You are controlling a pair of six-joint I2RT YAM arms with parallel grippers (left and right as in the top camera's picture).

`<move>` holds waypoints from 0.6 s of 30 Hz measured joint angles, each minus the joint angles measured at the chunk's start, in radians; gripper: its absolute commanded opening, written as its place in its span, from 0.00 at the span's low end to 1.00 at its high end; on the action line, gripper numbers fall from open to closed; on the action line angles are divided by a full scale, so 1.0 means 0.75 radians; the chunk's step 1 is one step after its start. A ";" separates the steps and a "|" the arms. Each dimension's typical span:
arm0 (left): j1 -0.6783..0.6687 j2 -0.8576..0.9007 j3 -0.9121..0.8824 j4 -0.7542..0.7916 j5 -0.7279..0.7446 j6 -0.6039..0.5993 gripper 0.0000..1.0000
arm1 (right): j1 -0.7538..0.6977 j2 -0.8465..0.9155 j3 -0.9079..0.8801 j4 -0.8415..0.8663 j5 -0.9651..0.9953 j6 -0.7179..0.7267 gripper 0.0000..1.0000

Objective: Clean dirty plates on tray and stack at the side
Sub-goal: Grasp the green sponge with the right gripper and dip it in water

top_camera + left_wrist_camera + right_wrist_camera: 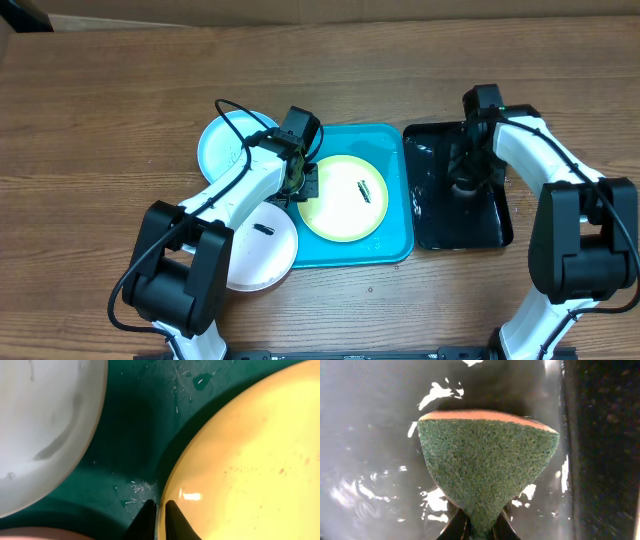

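The turquoise tray lies mid-table with the yellow-green plate on it, dark smears near the plate's middle. My left gripper is shut on that plate's left rim; in the left wrist view the two black fingertips pinch the edge of the yellow-green plate over the wet tray. The light blue plate lies on the table by the tray's far left corner. The white plate, with one dark smear, overlaps the tray's near left corner. My right gripper is shut on a green and orange sponge.
A glossy black tray, wet with water, lies right of the turquoise tray, under the right gripper. A pale plate with a grey smear fills the upper left of the left wrist view. Bare wooden table surrounds everything.
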 measured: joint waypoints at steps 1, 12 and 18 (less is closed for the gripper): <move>0.000 0.000 0.000 -0.003 0.000 0.000 0.11 | 0.000 0.000 0.009 -0.004 0.000 0.001 0.04; 0.000 0.000 0.000 0.041 -0.003 0.091 0.22 | 0.000 0.000 0.026 -0.018 0.000 0.000 0.04; 0.000 0.000 -0.003 -0.050 0.019 0.094 0.08 | 0.000 0.000 0.026 -0.031 -0.001 0.001 0.04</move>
